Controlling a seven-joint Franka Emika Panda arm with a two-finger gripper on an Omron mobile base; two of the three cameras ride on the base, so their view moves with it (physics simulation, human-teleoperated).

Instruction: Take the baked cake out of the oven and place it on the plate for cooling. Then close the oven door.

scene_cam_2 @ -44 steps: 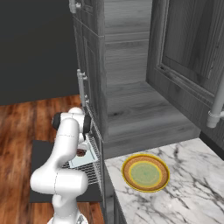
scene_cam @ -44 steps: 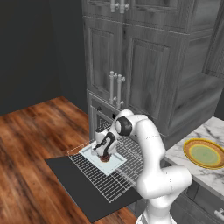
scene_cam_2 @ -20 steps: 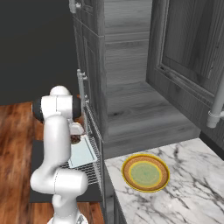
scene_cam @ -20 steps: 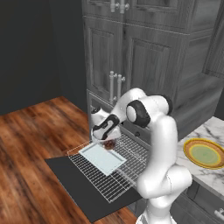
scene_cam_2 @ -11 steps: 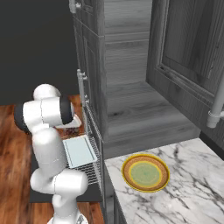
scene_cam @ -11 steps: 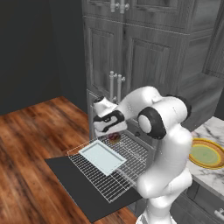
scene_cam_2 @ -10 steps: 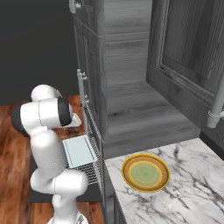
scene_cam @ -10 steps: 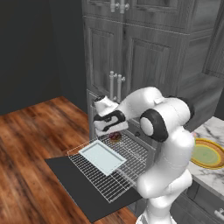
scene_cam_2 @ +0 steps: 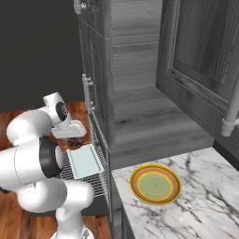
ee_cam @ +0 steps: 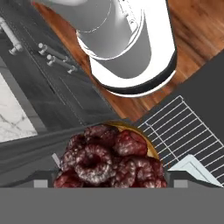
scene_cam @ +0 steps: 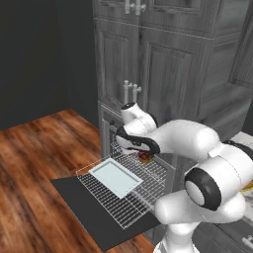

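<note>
Our pincer [scene_cam: 144,157] grips the baked cake [ee_cam: 109,161] above the wire rack [scene_cam: 129,190], right of the pale blue tray [scene_cam: 115,177].

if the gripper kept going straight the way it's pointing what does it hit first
Nothing right away: the cake already sits between the fingers of the gripper, held. Beyond it, the gripper points down at the wire rack, so that would likely come first, though depth is hard to judge.

One cake [ee_cam: 109,159], one plate [scene_cam_2: 155,184], one tray [scene_cam: 115,177]
</note>
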